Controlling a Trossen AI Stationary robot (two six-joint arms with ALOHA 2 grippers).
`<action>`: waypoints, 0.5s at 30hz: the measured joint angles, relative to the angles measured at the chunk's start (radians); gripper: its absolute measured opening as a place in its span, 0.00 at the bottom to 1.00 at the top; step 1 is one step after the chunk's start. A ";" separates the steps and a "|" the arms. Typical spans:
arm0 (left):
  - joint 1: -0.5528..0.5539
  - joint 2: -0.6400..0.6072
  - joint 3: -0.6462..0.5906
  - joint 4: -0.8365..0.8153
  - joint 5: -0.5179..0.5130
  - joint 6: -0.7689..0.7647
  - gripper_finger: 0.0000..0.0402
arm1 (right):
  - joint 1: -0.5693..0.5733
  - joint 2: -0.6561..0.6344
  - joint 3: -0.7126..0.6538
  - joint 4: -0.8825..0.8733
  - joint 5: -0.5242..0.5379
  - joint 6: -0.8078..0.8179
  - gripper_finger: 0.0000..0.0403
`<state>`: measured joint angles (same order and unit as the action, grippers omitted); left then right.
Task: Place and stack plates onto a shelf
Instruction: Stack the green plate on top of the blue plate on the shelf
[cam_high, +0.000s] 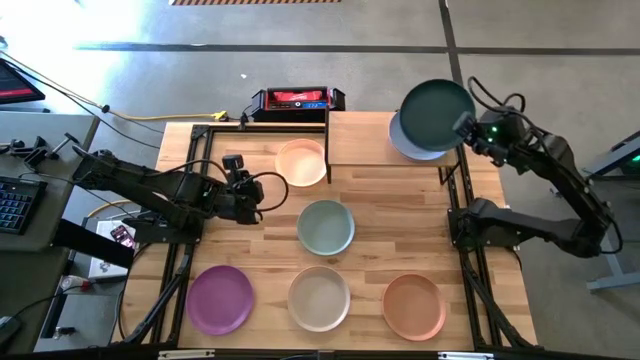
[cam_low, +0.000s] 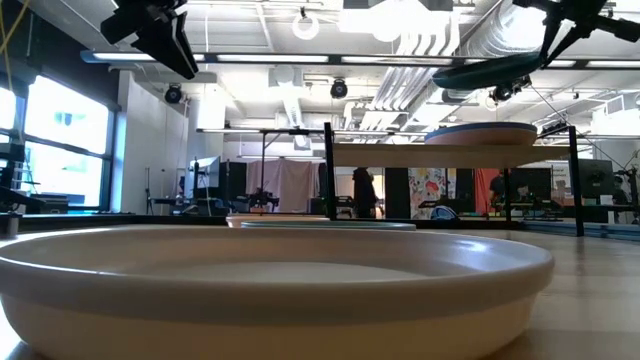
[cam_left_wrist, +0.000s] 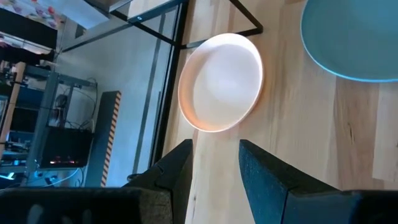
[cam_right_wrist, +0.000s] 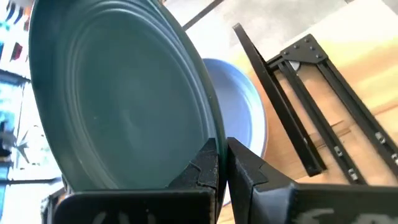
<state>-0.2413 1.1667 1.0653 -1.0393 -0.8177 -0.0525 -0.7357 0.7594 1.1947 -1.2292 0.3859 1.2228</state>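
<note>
The right gripper (cam_high: 466, 128) is clamped on the rim of the dark green plate (cam_high: 436, 113), which it carries in the air, tilted. Directly beneath that plate lies the blue-grey plate (cam_high: 402, 143), already resting on the shelf (cam_high: 360, 138); the right wrist view shows it just behind the green one. So 1 plate is placed, and a 2nd looks about to be stacked on it.

The left gripper (cam_high: 252, 199) hangs over the bench (cam_high: 400, 220) with its jaws apart and nothing between them. Just ahead of it lies the peach plate (cam_left_wrist: 221, 81), close to the shelf's near corner. Beside that, a little farther off, sits the pale teal plate (cam_high: 326, 227).

Farther from both grippers, along the bench's opposite edge, stand 3 more in a row: the purple plate (cam_high: 219, 298), the off-white plate (cam_high: 319, 297) and the orange plate (cam_high: 413, 305).

By count, 7 plates are in view: 1 on the shelf, 1 in the right gripper, 5 on the bench. I judge the task to be at an early stage, with those 5 left to move. There is 1 shelf, and half of its board is bare.
</note>
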 joint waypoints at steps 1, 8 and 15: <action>0.000 0.000 0.000 0.001 0.000 0.000 0.29 | 0.000 0.002 0.000 0.000 0.000 0.021 0.00; 0.000 0.000 0.000 0.023 0.000 0.000 0.29 | 0.000 0.036 0.000 -0.008 -0.013 0.107 0.00; 0.000 0.000 0.000 0.036 0.000 0.001 0.29 | 0.000 0.064 0.000 -0.023 -0.022 0.156 0.00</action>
<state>-0.2417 1.1667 1.0653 -1.0031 -0.8177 -0.0513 -0.7353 0.8238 1.1950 -1.2525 0.3640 1.3792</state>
